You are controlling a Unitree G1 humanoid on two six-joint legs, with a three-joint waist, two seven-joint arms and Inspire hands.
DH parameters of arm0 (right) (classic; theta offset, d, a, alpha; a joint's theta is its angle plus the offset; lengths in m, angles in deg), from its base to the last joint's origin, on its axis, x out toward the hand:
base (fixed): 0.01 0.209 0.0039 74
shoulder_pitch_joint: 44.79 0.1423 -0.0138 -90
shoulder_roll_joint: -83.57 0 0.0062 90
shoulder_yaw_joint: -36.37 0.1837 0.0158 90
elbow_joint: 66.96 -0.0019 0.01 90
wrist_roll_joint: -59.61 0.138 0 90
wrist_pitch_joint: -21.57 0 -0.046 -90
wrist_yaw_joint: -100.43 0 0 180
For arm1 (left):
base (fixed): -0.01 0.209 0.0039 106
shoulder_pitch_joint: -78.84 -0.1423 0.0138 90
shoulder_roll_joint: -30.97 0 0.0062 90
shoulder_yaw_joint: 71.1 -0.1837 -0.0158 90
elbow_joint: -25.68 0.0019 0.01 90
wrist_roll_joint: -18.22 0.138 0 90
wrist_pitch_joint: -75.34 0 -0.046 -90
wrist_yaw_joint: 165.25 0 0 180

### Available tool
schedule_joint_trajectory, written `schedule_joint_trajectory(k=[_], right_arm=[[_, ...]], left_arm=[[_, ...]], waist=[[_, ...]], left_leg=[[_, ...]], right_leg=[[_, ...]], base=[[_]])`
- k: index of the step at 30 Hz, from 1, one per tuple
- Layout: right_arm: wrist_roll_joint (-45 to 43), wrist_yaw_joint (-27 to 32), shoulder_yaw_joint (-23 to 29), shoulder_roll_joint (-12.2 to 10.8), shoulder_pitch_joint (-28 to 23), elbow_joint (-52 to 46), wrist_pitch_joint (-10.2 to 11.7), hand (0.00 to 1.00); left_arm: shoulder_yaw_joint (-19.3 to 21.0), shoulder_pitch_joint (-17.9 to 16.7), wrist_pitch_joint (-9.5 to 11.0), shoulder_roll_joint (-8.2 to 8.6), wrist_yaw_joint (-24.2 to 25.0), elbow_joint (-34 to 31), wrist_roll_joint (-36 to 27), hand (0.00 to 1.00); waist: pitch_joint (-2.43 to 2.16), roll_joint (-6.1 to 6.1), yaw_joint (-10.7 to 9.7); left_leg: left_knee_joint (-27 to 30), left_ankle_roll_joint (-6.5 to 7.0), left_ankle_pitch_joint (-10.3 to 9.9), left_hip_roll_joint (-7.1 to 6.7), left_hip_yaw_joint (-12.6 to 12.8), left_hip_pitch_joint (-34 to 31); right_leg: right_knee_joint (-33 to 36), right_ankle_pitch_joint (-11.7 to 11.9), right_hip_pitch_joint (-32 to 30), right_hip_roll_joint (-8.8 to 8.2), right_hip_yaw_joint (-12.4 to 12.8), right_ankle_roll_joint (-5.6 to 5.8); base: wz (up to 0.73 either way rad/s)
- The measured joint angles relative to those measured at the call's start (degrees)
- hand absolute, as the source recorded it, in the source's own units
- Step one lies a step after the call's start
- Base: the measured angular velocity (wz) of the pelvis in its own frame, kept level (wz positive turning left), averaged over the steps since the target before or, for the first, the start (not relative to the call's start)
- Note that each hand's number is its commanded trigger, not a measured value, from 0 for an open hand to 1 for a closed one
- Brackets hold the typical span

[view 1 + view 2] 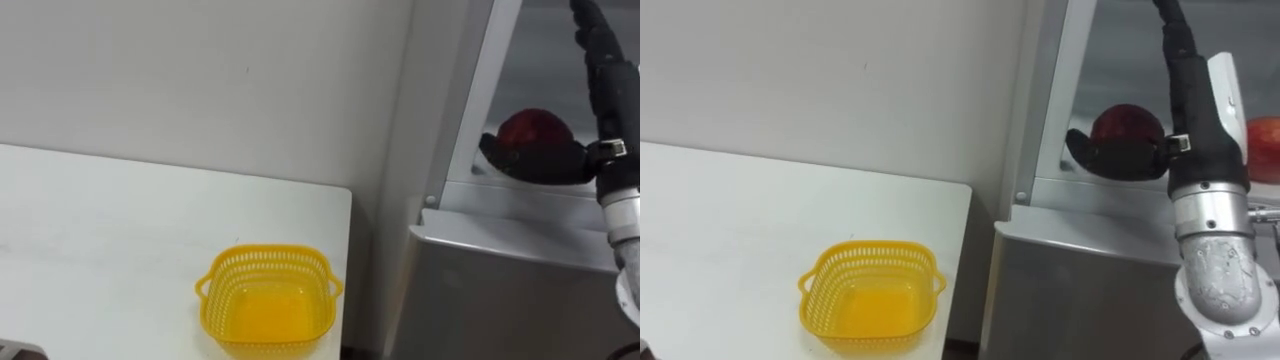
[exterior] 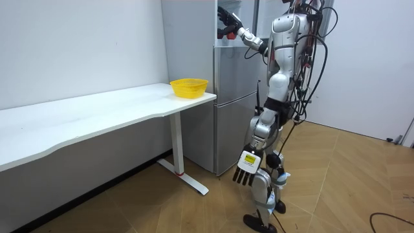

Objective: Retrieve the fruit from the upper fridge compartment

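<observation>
White tabletop [image 1: 120,230] takes up the left side, running along the wall. A yellow basket [image 1: 268,258] sits near its right edge with nothing in it, well off to the left of the fingers and lower down.

Right of the tabletop is the fridge [image 1: 500,290]. The lower door is closed and the upper compartment is open.

Inside that upper part is the dark red apple [image 1: 535,130]. The right hand [image 1: 545,162] is up against it, with the arm coming in from the right and reaching up into the compartment. The black fingers [image 1: 495,150] are pointing up beside the apple, with part of the hand under its lower half, so they're spread and not clamped on it. The top of the apple pokes out above that lower part of the hand. Can't tell whether it's touching the shelf or lifted off it.

There's another apple [image 1: 1265,145], a lighter red, in the same compartment just right of the hand and partly behind the forearm. The fingers aren't touching that one.

In the room view the robot stands right in front of the fridge, upright, right arm raised to the top section. The left hand [image 2: 248,176] hangs down by its leg, fingers straight, loose and holding nothing.
</observation>
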Motion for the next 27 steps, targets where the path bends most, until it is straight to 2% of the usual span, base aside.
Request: schedule_joint_trajectory(k=[4,7,10,15,21,27], right_arm=[[-0.2,-0.9,-0.1,0.7,0.4,3.5,0.0,0.00],[0.0,-1.7,-0.1,1.1,0.8,6.3,-1.0,0.00],[0.0,-1.8,-0.1,1.2,0.8,6.4,-1.3,0.00],[0.2,-1.9,-0.1,1.2,0.8,6.4,-1.4,0.00],[1.1,-3.1,0.0,1.3,1.2,6.9,-2.9,0.00],[4.8,-4.5,0.0,2.6,3.4,10.6,-4.8,0.00]], left_arm=[[-0.1,0.0,-0.3,-0.41,0.5,-0.1,2.5,0.00],[-0.3,-0.1,-1.0,-0.58,0.7,-0.3,3.2,0.00],[-0.3,-0.4,-2.1,-0.60,1.1,-0.2,3.9,0.00],[-0.3,-1.0,-2.4,-0.66,1.2,-0.6,4.8,0.00],[-0.2,-1.2,-3.6,-0.65,1.3,-1.1,5.1,0.00],[-0.3,-1.3,-5.5,-0.65,1.2,-2.3,5.6,0.00]], waist=[[0.02,-0.17,0.2],[-0.03,-0.33,0.4],[-0.11,-0.46,0.4],[-0.21,-0.71,0.5],[-0.28,-0.96,0.5],[-0.20,-1.26,0.5]], left_leg=[[0.0,0.00,0.0,0.00,0.0,0.3],[-0.1,0.00,0.0,-0.02,-0.1,0.2],[0.0,0.00,0.0,-0.02,-0.1,0.2],[0.0,0.00,0.0,-0.04,-0.1,0.3],[0.0,0.00,0.0,-0.03,-0.2,-0.1],[0.1,0.00,0.0,-0.04,-0.7,-0.1]], right_leg=[[0.0,0.0,0.0,0.00,-0.1,-0.02],[-0.1,0.0,-0.1,-0.03,0.0,-0.01],[-0.1,0.0,-0.1,-0.01,0.0,-0.02],[-0.2,0.0,0.0,-0.05,0.0,-0.01],[-0.1,0.0,0.1,-0.10,-0.1,-0.01],[-0.1,0.0,0.2,-0.12,-0.6,-0.01]], base=[[0.00],[0.00],[0.00],[0.00],[0.00],[0.04]])
